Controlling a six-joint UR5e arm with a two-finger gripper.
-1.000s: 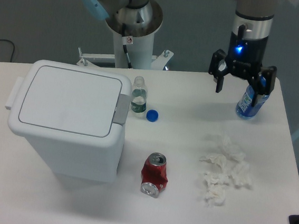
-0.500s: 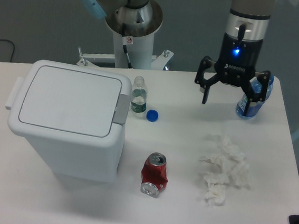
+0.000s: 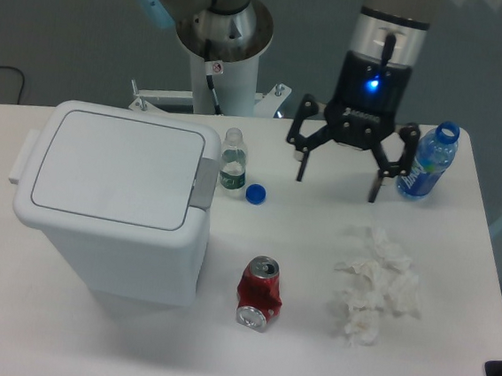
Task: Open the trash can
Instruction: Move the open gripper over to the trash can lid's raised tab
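Note:
The trash can (image 3: 112, 201) is a large white bin standing on the left of the table, its flat lid down and its grey push tab (image 3: 203, 183) on the right side. My gripper (image 3: 338, 185) hangs above the table's back middle, well to the right of the can, with its fingers spread wide open and nothing between them.
A small clear bottle (image 3: 232, 160) and a blue cap (image 3: 255, 193) lie just right of the can. A crushed red soda can (image 3: 259, 294) sits in front. Crumpled white tissue (image 3: 375, 284) lies at the right, and a blue bottle (image 3: 423, 163) stands at the back right.
The gripper has moved left, away from the blue bottle toward the table's middle, and its fingers have spread wider. The trash can's lid has stayed down.

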